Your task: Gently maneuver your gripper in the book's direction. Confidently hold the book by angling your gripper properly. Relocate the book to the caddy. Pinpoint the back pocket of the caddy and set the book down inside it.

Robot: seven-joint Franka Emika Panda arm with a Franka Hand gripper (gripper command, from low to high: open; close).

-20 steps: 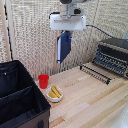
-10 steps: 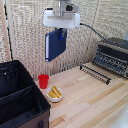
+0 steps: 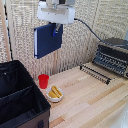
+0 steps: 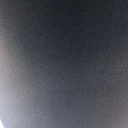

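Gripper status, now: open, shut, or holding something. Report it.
Gripper: shut on the book, which hangs in the air above the table, past the caddy.

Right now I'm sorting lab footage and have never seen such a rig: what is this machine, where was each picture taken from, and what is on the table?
The white block at the top is the gripper, the hand of a robot arm. It holds the book, a thin dark blue hardcover, in the air, hanging upright. That picture comes from a camera standing off the arm. The other comes from a camera on the wrist; it shows only a dark blur, probably the book very close. On the wooden table stand the caddy, a large black box with dividers, a red cup, a small bowl of yellow food and a black toaster oven.
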